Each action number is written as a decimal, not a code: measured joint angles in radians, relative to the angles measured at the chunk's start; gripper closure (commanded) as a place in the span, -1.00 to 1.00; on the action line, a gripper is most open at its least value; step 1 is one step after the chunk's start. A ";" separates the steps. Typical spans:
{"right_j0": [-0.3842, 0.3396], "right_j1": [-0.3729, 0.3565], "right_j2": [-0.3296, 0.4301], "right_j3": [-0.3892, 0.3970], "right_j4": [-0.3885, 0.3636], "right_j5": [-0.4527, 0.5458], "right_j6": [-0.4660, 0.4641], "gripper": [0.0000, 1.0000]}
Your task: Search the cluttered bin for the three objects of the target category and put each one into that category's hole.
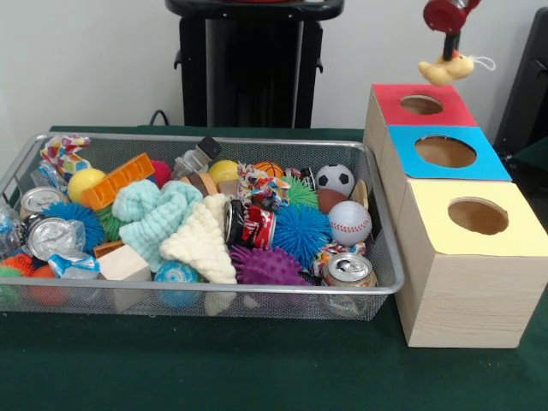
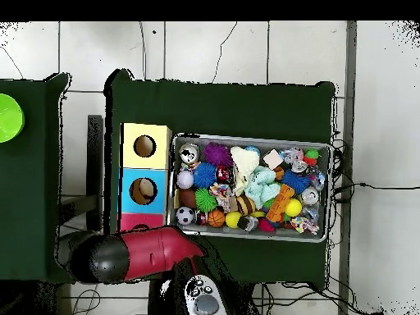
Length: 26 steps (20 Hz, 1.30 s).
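Gripper (image 1: 450, 44) clamped on fluffy yellow plush (image 1: 445, 69), dangling above red box's hole (image 1: 421, 104). Plush long axis roughly level, white loop (image 1: 486, 62) pointing picture-right. Dark green cloth (image 1: 214, 364) covers table; pale wall behind. Wire bin (image 1: 390, 282) sits beside boxes, crammed with toys.

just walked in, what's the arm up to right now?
The Sawyer's pincer is carrying a yellow plush toy with a white loop, hanging above the red-topped box's hole, not yet dropped. The wire bin beside the boxes is still packed with balls, cans, blocks and knitted cloths. The blue-topped box and yellow-topped box sit nearer the camera in the same row. In the overhead view the arm covers the red box.
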 measured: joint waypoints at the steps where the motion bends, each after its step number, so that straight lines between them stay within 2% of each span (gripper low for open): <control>1: 0.001 0.007 0.000 -0.001 0.000 -0.016 0.000 1.00; 2: -0.001 0.035 0.000 -0.005 0.000 -0.069 0.000 1.00; 7: -0.020 0.097 0.000 -0.010 0.001 -0.167 0.000 1.00; 26: -0.043 0.108 -0.004 -0.014 0.002 -0.176 0.000 1.00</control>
